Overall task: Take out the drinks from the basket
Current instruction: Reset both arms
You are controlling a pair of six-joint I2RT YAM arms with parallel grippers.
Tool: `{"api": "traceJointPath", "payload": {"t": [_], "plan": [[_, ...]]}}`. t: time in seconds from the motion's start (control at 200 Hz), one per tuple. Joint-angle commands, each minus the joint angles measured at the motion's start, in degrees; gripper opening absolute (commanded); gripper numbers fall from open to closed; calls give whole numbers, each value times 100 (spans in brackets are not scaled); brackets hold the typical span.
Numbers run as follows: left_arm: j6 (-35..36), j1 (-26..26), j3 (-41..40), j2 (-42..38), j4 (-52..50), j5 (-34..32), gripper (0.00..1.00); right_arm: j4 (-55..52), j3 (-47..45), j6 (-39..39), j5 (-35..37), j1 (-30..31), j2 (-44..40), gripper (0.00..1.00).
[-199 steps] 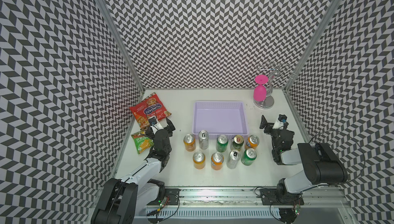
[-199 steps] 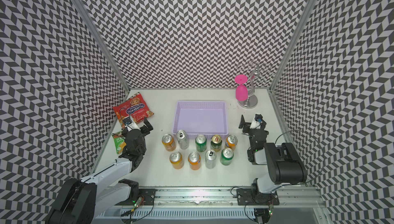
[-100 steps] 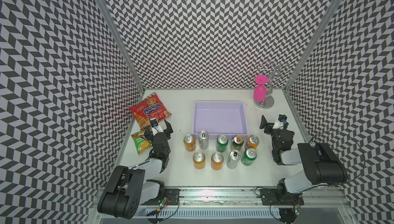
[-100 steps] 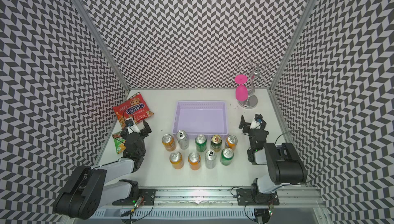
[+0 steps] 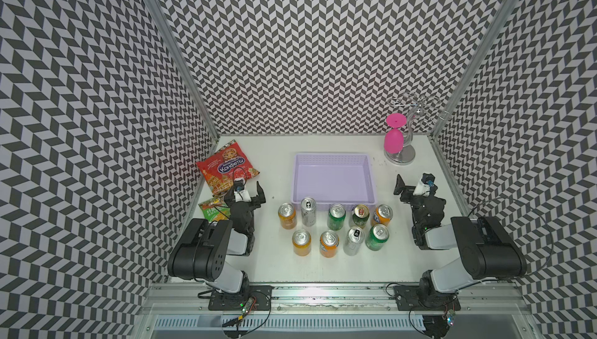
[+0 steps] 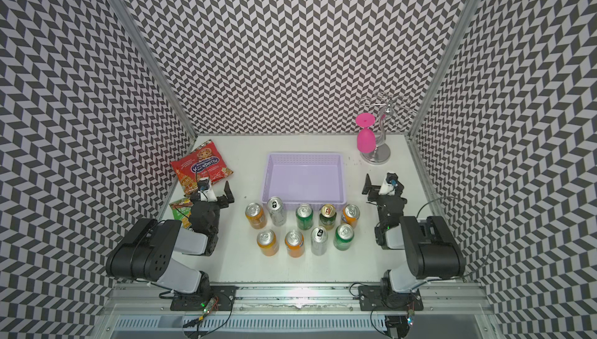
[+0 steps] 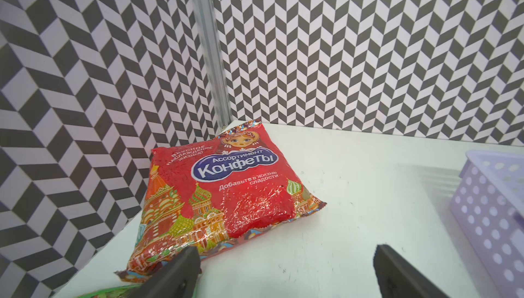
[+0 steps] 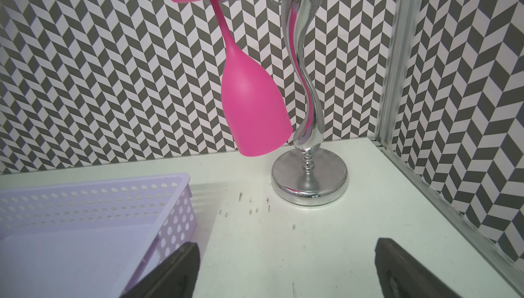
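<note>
**Already out: all nine cans stand on the desk**

Far left on the white desk (image 5: 274,266) lies a glossy red sweets bag with Cyrillic lettering (image 5: 226,169), and nearer the front edge a smaller green snack bag (image 5: 211,213), only partly in sight. The left claw (image 5: 244,192) sits low just right of the two bags, its jaws spread wide and pinching nothing. In the left wrist view the red bag's near corner lies just behind one jaw.

Toward the middle, the nine small aluminium drink cans (image 5: 336,216) stand upright on the desk in two rows. Five are behind, coloured orange, silver, green, green-and-gold and orange, and four in front, orange, orange, silver and green. All are outside the shallow rectangular lavender plastic basket with perforated sides (image 5: 332,159), which sits just behind the back row.

Further right, in the back corner, a pink goblet (image 5: 393,140) hangs upside down from a chrome stand (image 5: 402,159). The right claw (image 5: 416,189) sits low beside the basket's right wall, apart from it, jaws likewise spread wide with nothing between them.
</note>
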Motion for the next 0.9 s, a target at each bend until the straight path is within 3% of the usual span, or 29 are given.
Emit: {"api": "traceJointPath", "payload": {"t": [0.0, 0.11, 0.896], "plan": [[114, 87, 290, 23, -80, 516, 99, 339, -38, -33, 60, 52, 43, 100], [-7, 376, 469, 39, -383, 1119, 99, 339, -38, -38, 55, 54, 44, 100], [11, 352, 429, 34, -324, 1084, 99, 339, -38, -42, 73, 60, 29, 100]]}}
